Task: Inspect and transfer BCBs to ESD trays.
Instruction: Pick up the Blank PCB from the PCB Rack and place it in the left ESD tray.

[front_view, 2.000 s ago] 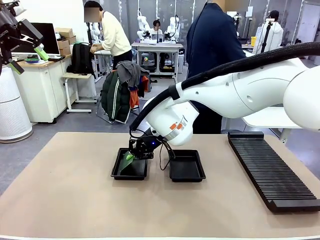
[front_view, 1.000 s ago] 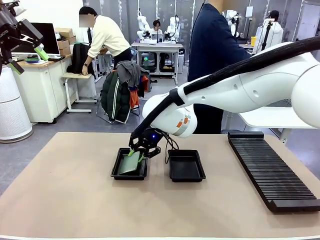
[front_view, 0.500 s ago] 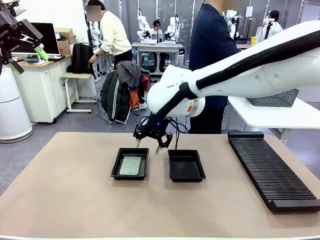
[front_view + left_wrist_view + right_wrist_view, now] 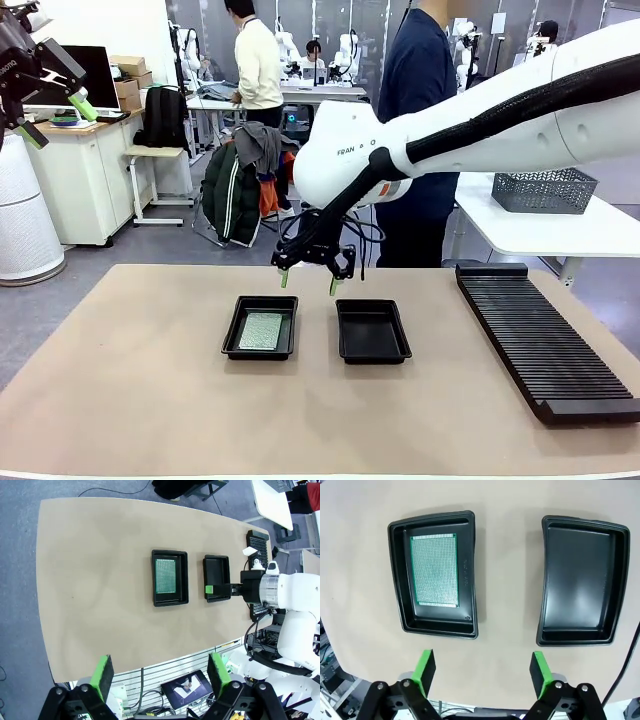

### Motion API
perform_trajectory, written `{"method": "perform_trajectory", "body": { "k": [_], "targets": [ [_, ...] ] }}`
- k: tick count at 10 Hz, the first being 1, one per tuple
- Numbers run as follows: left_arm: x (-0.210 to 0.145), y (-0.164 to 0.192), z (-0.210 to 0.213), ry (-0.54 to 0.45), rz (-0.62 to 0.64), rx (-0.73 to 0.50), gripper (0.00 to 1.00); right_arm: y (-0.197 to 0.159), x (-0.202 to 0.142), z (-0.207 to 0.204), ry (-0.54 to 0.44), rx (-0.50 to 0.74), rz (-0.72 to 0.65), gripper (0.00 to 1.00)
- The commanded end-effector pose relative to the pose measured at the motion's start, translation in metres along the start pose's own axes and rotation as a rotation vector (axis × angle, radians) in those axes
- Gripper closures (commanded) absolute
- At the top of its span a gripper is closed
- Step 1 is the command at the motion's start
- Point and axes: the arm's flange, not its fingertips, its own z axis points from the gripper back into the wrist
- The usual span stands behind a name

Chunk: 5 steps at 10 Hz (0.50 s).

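Up from the left tray (image 4: 231,336) comes our right gripper (image 4: 308,283), jaws now apart; the BCB (image 4: 261,330) lies flat inside. Our left gripper (image 4: 160,675) hangs high, jaws apart too. One placement looks done; next we need another board for the empty right tray (image 4: 372,335). Tan table (image 4: 140,400), rack (image 4: 545,350) right, busy lab beyond.

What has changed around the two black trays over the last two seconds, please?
The right pincer let go of the BCB, which was tilted in its grip and now lies flat in the left ESD tray; the pincer opened and rose above the trays. The right ESD tray, the ribbed rack and the raised, open left pincer stayed as they were.
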Motion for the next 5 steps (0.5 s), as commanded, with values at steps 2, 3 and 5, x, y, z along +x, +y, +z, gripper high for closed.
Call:
{"method": "perform_trajectory", "body": {
  "k": [2,3,5],
  "targets": [
    [-0.0012,0.0005,-0.0002,0.000,0.003,-0.001,0.00,0.0024,0.0003,0.0050,-0.022,-0.061,-0.015,0.00],
    [-0.0012,0.0005,-0.0002,0.000,0.003,-0.001,0.00,0.0010,-0.0003,0.0025,-0.001,-0.012,0.009,0.00],
    [-0.0012,0.0005,-0.0002,0.000,0.003,-0.001,0.00,0.0010,-0.0003,0.0025,-0.001,-0.012,0.009,0.00]
  ]
}}
